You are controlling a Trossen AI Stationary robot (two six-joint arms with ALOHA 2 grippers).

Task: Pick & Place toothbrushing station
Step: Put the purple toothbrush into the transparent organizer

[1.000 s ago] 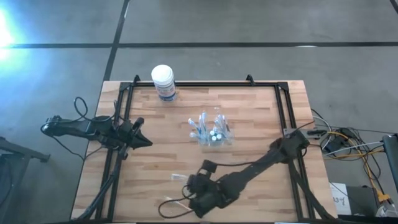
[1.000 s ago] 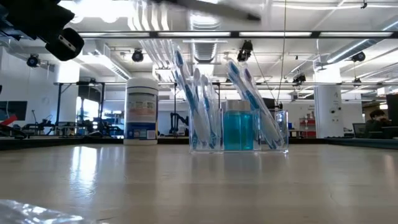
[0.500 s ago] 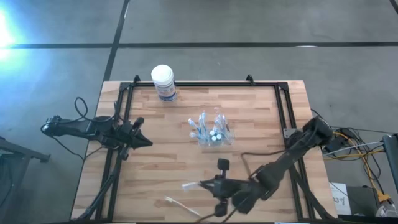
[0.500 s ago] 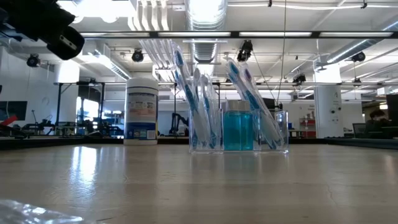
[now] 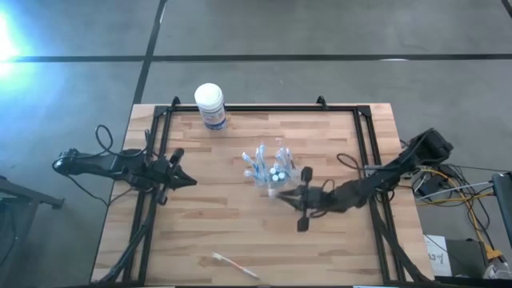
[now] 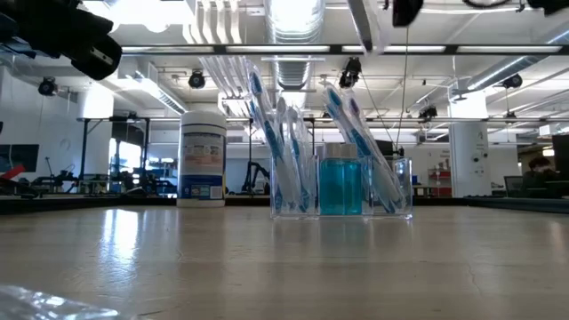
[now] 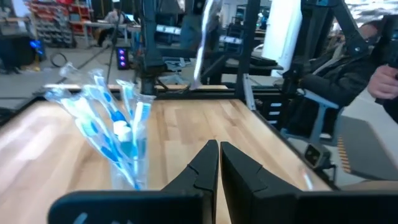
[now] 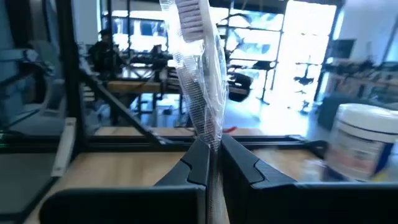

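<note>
We find the left gripper (image 5: 186, 182) parked at the left edge of the table (image 5: 336, 248), its 2 fingers closed on each other and holding nothing; that arm is waiting.

Toward the far left corner stands a white tub (image 5: 210, 105) with a blue label. Print shows on the label in the low view, but we cannot read it. No brand or other writing is legible anywhere.

Near the front edge lies a loose toothbrush (image 5: 234, 265), well apart from everything else.

At the table's middle stands the toothbrushing station (image 5: 270, 170), a clear holder upright on the wood. It carries several blue-and-white toothbrushes leaning at angles and a small bottle of blue liquid (image 6: 340, 184).

Just right of the station is the right gripper (image 5: 293, 195), raised off the table. Its fingers are pinched shut on a wrapped toothbrush (image 8: 198, 68), which the right wrist view shows standing up from between them in clear, crinkled film.

We judge the step in hand to be delivery of this wrapped brush into the station. To do it well, we advise:
1. Bring the brush directly over an unoccupied slot before descending.
2. Keep it close to vertical, since the leaning brushes crowd the opening.
3. Lower slowly; the holder looks light and a sideways nudge could tip it.
4. Release only when the lower end is seated inside the wall.
</note>
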